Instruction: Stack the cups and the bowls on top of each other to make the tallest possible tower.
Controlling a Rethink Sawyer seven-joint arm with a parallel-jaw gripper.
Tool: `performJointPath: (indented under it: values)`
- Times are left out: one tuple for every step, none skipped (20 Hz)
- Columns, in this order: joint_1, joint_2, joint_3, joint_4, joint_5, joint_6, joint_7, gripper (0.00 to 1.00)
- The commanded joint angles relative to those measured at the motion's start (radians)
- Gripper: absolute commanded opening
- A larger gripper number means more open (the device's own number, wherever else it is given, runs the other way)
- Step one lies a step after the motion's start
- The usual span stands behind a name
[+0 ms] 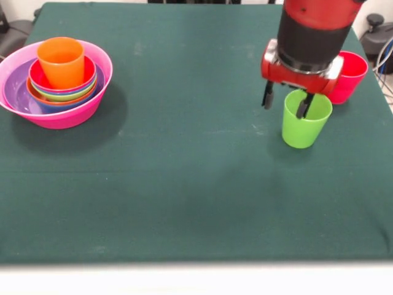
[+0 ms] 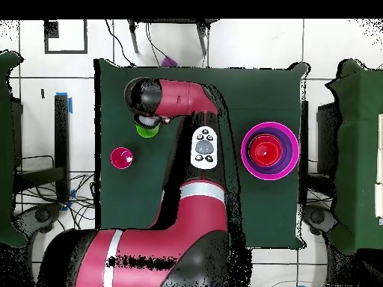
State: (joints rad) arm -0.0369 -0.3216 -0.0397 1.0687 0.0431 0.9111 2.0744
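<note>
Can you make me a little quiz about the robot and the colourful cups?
1. True or false: the orange cup stands at the top of the tower.
2. Which cup is the gripper straddling the rim of? A red-pink, B lime green, C orange.
3. Fill in: the red-pink cup stands on the table ____ the green cup, away from the tower.

Key: 1 true; 2 B; 3 beside.

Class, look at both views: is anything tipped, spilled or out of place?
Nothing stands out. The green cup and red cup stand upright, and the tower sits neatly nested with the orange cup on top.
</note>
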Motion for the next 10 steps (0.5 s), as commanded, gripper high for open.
performJointPath:
  values:
    - [0.040,-0.069,0.065,0.101,-0.011,0.053,0.028,1.00]
    - [0.050,-0.074,0.061,0.110,-0.014,0.054,0.034,1.00]
    - [0.060,-0.079,0.057,0.120,-0.018,0.055,0.040,1.00]
    - [0.063,-0.078,0.057,0.129,-0.020,0.045,0.042,1.00]
    - [0.066,-0.068,0.057,0.135,-0.027,0.028,0.039,1.00]
    - [0.064,-0.063,0.062,0.148,-0.029,0.003,0.036,1.00]
    - [0.060,-0.054,0.071,0.162,-0.031,-0.026,0.028,1.00]
    - [0.055,-0.042,0.078,0.173,-0.035,-0.053,0.018,1.00]
    - [0.054,-0.023,0.077,0.166,-0.041,-0.063,0.014,1.00]
    - [0.054,-0.011,0.075,0.169,-0.047,-0.073,0.013,1.00]
